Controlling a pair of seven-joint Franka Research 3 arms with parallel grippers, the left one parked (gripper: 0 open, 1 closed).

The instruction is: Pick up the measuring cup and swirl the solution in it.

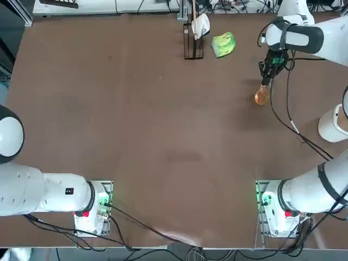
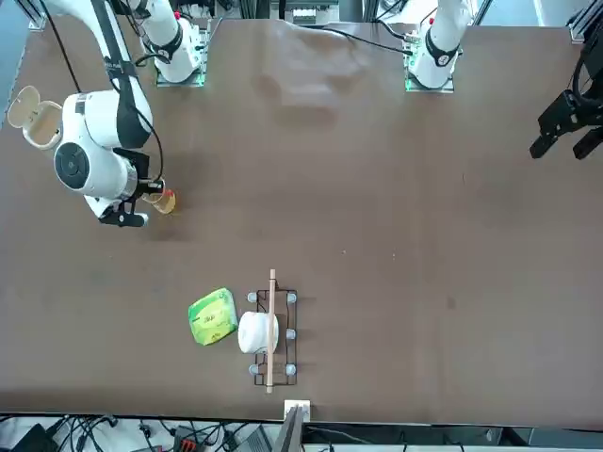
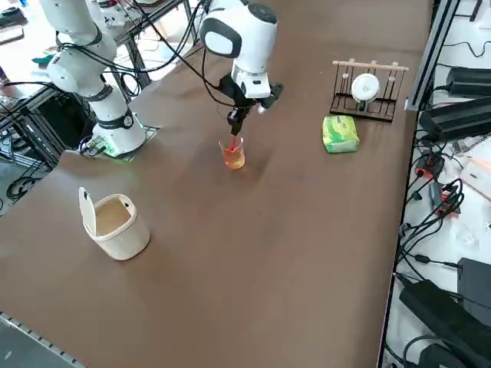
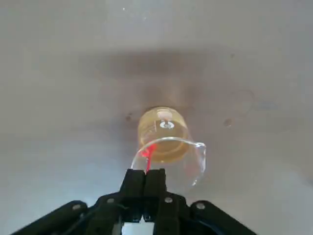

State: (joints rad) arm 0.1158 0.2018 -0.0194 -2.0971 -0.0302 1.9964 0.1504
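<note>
Where the right gripper is: over the measuring cup, at the mouth end, with the arm reaching in above the table.
Fingers: drawn together at the cup's rim; whether they pinch the glass or the red stick, I cannot tell.
Measuring cup: clear glass, directly below the gripper; whether its base touches the table is unclear.
Solution: amber, in the cup's lower part.
Red stick: inside the cup, its upper end near the fingertips.
White bin: on the table, lid open, apart from the cup.
Green packet: lying near the wire rack.
White cup: at the rack.
</note>
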